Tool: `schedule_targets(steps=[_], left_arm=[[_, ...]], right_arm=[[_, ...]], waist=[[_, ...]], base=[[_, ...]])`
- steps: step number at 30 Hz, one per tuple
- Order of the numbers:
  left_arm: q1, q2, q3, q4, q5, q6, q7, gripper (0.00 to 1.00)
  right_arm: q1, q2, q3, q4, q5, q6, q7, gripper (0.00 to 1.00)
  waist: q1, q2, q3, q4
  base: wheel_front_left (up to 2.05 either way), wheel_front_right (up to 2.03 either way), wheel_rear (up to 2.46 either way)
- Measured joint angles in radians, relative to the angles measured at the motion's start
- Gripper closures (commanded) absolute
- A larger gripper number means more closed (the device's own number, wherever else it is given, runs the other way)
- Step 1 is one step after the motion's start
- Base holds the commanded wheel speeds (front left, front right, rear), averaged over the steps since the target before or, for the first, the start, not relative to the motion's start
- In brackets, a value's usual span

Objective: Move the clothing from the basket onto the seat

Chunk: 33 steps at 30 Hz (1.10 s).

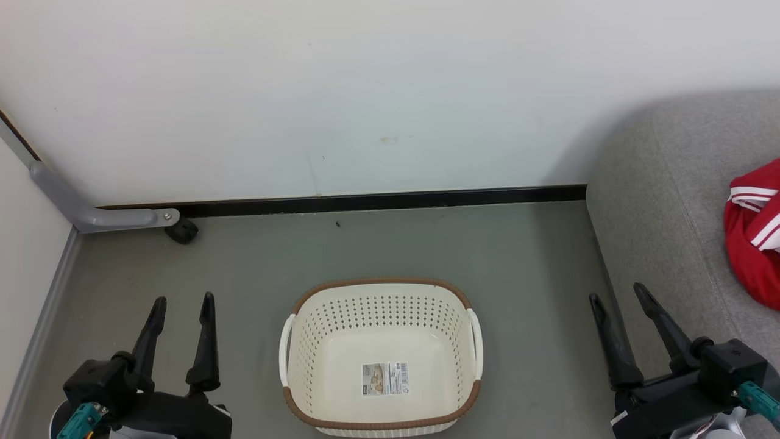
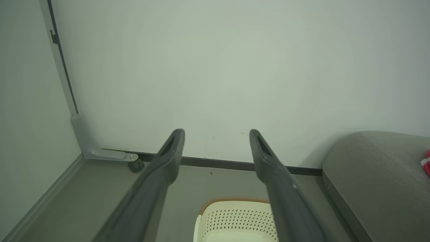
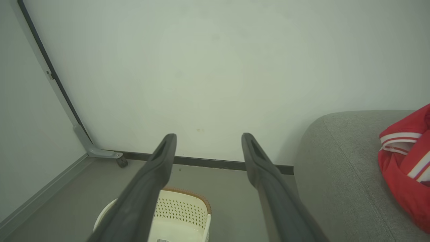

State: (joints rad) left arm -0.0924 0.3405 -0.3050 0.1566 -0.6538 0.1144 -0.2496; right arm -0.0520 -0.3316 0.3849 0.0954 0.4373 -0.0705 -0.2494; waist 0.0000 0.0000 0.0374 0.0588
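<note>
Basket point(image 1: 378, 312): cream perforated plastic, brown rim, standing on the grey floor point(image 1: 530, 256) at near centre, bare bottom showing a label sticker point(image 1: 385, 378). Clothing point(image 1: 755, 244): red, white-striped trim, bunched on the seat point(image 1: 658, 207) at far right (well apart from the basket). Left end effector point(image 1: 184, 299): fingers spread wide, holding nothing, left of the basket. Right end effector point(image 1: 616, 292): likewise wide and unladen, beside the seat's edge.

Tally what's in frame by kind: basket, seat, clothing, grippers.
Basket: 1
Seat: 1
Clothing heap: 1, red, on the seat
Grippers: 2, left gripper and right gripper, both open
Total: 5
</note>
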Motion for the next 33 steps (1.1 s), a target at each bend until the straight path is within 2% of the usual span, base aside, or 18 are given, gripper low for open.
schedule_targets(steps=[23, 33], left_arm=[[0.019, -0.044, 0.063, 0.042, 0.046, -0.002, 0.0, 0.0], [0.019, -0.058, 0.081, 0.049, 0.058, -0.027, 0.0, 0.0]], right_arm=[[-0.001, 0.046, -0.063, 0.019, -0.017, 0.018, 0.0, 0.0], [-0.001, 0.059, -0.085, 0.023, -0.043, 0.036, 0.0, 0.0]], waist=[[0.0, 0.0, 0.011, -0.009], [0.0001, 0.0, 0.015, -0.011]], base=[[0.0, 0.0, 0.0], [0.0, 0.0, 0.0]])
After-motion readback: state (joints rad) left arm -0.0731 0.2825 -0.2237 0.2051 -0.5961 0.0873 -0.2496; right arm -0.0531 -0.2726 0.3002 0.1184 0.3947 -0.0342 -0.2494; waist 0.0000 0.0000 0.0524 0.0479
